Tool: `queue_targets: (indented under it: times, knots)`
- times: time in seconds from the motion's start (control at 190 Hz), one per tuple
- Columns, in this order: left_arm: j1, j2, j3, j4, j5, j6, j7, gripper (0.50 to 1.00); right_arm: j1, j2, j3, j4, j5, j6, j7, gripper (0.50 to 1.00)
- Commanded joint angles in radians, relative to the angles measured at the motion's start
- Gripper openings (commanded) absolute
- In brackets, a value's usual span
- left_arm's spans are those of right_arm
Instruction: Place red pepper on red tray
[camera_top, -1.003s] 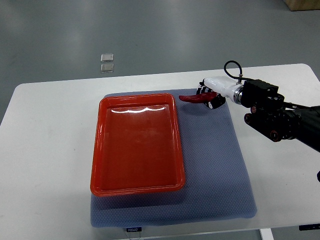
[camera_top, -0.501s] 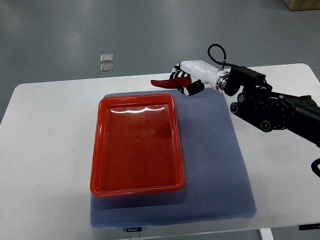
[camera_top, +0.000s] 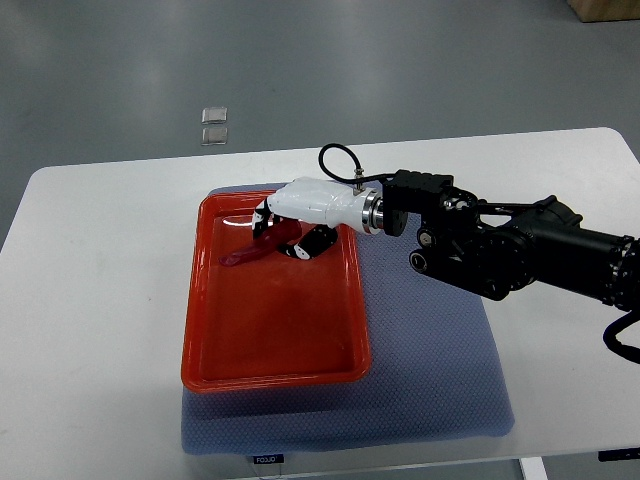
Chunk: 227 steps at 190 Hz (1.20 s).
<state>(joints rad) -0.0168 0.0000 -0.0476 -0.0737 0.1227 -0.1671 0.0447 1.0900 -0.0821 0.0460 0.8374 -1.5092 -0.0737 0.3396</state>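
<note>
Right hand (camera_top: 293, 228) was clenched on the pepper (camera_top: 256, 248), fingers curled around its thicker end. Arm came in from the right edge, black forearm stretched across the mat (camera_top: 430, 340), white hand reaching over the tray's (camera_top: 270, 375) far-right part.

Pepper sat over the tray's upper half, inside the rim in plan view. Long axis ran diagonally: gripped end up-right under the fingers, free tapered tip pointing down-left toward the tray's left wall. Tip looked close to the tray floor; can't tell if it touched. Most of the pepper was visible, the rest hidden by the hand.

Tray lay lengthwise on the blue-grey mat, left of the mat's centre, with the mat on the white surface (camera_top: 90, 300). Tray floor otherwise bare red.

Two small clear squares (camera_top: 213, 124) lay on the floor beyond the surface's far edge.
</note>
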Motion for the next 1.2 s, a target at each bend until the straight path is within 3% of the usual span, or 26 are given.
queue_targets:
  times: [0.0,0.164,0.391,0.491,0.823,1.193]
  knots:
    - [0.0,0.0,0.0,0.0,0.0,0.0,0.0,1.0,-0.009,0.01,-0.026,-0.004,-0.028,-0.001,0.001,0.617]
    - [0.0,0.0,0.0,0.002,0.0,0.0,0.0,1.0,-0.022,0.028,-0.034,-0.009,-0.049,-0.003,-0.002,0.66]
    - [0.0,0.0,0.002,0.0,0.0,0.0,0.0,1.0,-0.038,0.03,-0.032,-0.011,-0.052,-0.003,-0.005,0.86]
    - [0.0,0.0,0.002,0.002,0.0,0.0,0.0,1.0,-0.045,0.031,-0.032,-0.012,-0.052,-0.003,-0.007,0.889]
    - [-0.002,0.0,0.002,0.0,0.0,0.0,0.0,1.0,-0.048,0.021,0.103,-0.02,0.033,-0.006,-0.01,0.893]
    - [-0.002,0.0,0.0,0.002,0.0,0.0,0.0,1.0,-0.081,-0.028,0.403,-0.146,0.42,-0.006,-0.106,0.893]
